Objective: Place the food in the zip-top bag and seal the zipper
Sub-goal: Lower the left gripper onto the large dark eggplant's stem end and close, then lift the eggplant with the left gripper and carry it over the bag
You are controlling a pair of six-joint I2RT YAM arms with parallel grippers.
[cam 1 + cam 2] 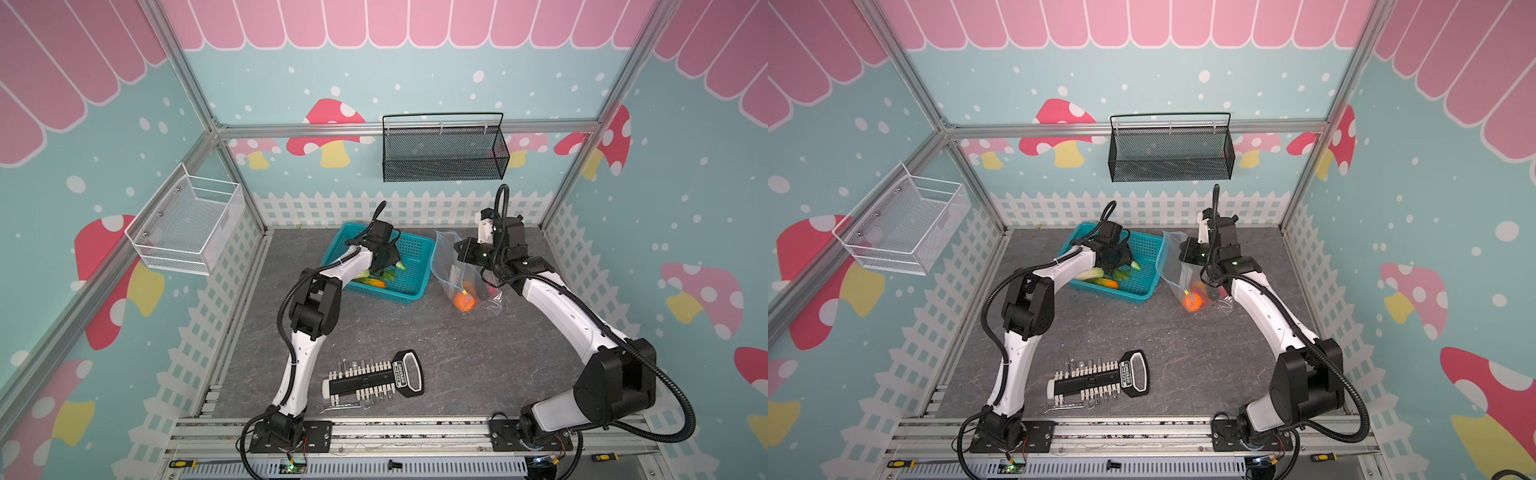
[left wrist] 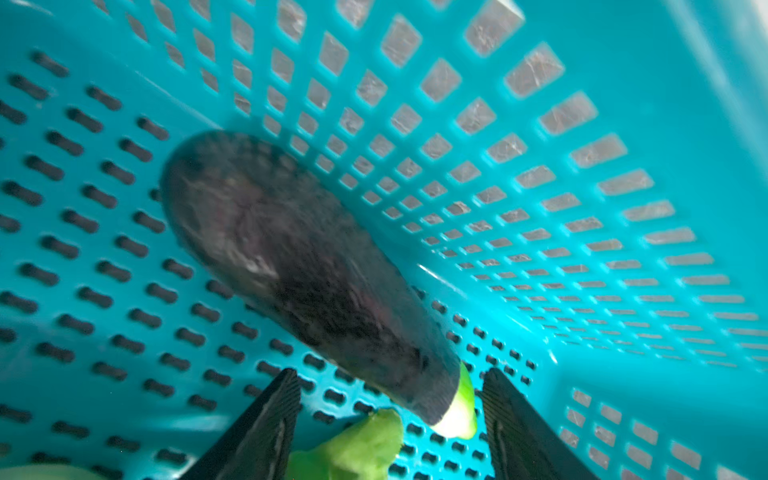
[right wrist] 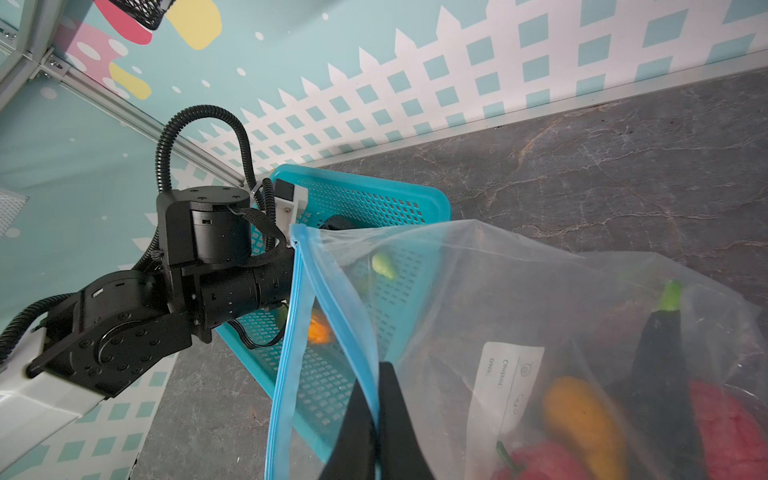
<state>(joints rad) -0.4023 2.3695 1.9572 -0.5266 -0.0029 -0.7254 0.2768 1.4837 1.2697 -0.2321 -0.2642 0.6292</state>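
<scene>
Food part-bagged, zipper not yet sealed.

Several pieces of food, among them an orange piece, a red one and a dark purple one, sit inside the zip-top bag, which rests on the worktop just beside the teal basket. A cabbage, an elongated orange piece, green bits and a dark purple eggplant lie in the basket, unbagged. The bag mouth gapes open. The left claw is down inside the basket with its jaws apart either side of the eggplant's green stem end; it holds nothing and no contact is evident. The right claw has its jaws together, clamped on the zipper strip, holding the bag mouth up.
</scene>
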